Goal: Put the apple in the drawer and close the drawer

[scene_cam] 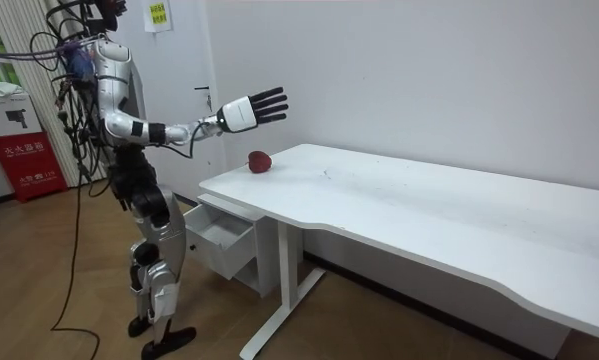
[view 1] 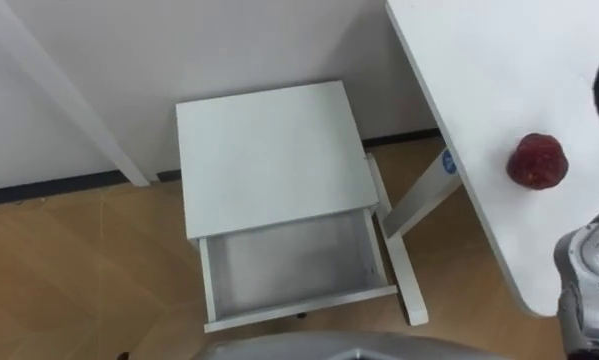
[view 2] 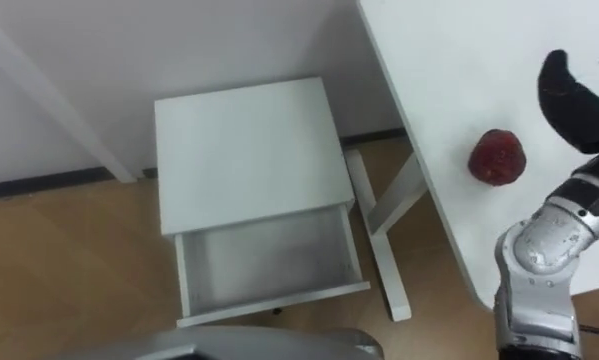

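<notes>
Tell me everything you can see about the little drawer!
The drawer is white, smooth and shallow, with low walls and a flat front. It is pulled open from under the top of the small white cabinet, which stands on the wooden floor beside the table's leg. Its inside looks empty. Nothing touches it; the apple lies up on the table.

My right hand (view 2: 577,105) hangs over the white worktop (view 2: 429,60), its dark fingers (view 2: 569,90) uncurled, near the apple (view 2: 497,157) but apart from it. The red apple sits on the worktop close to its left edge. Left of the worktop a low white cabinet (view 2: 244,150) stands against the wall, its drawer (view 2: 269,262) pulled open toward me. The worktop's leg (view 2: 389,215) slants down beside the cabinet to the wooden floor (view 2: 69,270).
</notes>
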Robot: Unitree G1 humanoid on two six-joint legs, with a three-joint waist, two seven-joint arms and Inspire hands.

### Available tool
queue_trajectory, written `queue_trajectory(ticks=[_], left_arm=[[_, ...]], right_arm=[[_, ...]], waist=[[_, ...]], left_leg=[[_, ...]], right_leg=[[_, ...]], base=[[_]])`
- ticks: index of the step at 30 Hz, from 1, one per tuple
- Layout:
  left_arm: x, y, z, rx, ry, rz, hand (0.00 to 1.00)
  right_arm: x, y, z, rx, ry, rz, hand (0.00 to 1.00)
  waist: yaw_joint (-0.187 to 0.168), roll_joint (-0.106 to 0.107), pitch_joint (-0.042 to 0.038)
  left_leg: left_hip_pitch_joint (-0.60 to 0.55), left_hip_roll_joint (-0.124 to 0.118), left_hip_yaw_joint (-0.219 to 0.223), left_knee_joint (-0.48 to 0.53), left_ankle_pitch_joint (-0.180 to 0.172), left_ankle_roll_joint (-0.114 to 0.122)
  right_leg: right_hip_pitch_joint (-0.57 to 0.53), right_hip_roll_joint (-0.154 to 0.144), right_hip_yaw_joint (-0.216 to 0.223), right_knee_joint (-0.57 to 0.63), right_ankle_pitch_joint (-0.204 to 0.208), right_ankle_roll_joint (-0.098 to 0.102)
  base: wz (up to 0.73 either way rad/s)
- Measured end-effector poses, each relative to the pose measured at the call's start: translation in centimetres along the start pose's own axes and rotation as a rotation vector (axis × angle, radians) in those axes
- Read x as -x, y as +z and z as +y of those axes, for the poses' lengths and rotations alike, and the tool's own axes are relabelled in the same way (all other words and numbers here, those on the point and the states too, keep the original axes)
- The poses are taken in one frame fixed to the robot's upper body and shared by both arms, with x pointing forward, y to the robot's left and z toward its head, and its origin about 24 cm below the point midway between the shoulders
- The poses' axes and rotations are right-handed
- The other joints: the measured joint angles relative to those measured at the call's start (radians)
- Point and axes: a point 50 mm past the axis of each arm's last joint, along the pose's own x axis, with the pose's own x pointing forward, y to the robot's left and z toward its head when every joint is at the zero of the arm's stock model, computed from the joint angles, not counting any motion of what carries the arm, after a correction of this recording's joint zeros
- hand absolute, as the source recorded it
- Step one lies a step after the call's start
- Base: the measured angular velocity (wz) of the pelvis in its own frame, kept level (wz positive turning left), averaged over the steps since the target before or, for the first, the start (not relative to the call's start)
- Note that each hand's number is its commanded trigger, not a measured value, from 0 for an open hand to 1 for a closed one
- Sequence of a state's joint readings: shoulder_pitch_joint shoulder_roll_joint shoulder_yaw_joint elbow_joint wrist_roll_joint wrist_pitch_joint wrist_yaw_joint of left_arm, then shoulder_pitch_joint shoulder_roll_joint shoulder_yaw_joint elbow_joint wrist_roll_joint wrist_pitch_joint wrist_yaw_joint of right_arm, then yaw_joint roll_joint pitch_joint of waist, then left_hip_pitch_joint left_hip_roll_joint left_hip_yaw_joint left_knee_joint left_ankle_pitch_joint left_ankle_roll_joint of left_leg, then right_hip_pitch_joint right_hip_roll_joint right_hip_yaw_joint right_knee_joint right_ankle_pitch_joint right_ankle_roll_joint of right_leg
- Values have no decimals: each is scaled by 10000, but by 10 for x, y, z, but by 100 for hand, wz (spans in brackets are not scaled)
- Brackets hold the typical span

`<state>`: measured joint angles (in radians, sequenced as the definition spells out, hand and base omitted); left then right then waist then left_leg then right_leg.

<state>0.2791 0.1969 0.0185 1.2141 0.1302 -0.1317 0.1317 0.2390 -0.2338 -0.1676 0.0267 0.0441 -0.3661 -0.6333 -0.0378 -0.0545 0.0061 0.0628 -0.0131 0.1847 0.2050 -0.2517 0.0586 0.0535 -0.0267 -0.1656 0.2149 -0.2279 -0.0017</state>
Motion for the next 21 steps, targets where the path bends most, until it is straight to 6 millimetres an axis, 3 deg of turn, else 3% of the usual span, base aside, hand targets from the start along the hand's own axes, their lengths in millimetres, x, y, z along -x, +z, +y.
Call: queue_trajectory(ticks=[5, 9, 12, 21], left_arm=[[0, 2, 1, -79, -112, -120, 0], [-1, 7, -1, -296, -205, -272, 0], [-1, 5, -1, -323, -228, -224, 0], [-1, 4, -1, -449, -270, -40, 0]], right_arm=[[10, -15, 6, 463, 1264, 707, 0], [14, -21, 8, 693, 1901, 953, 0], [21, -25, 11, 786, 2399, 1166, 0], [32, -39, 9, 1425, 3258, 1817, 0]], waist=[[-56, 64, -6], [-69, 319, -64], [-81, 473, -53], [-88, 488, -75]], left_leg=[[-4, -6, -59, 6, 0, 0], [29, -13, -42, 2, 0, 1], [156, 8, -6, -11, 0, 0], [147, 7, 26, 16, 1, 1]], right_leg=[[159, -45, -55, -148, 94, 32], [168, -48, -4, -140, 101, 39], [207, -37, -6, -127, 101, 37], [167, -54, -23, -50, 110, 24]], base=[[4], [-2], [-4], [0]])
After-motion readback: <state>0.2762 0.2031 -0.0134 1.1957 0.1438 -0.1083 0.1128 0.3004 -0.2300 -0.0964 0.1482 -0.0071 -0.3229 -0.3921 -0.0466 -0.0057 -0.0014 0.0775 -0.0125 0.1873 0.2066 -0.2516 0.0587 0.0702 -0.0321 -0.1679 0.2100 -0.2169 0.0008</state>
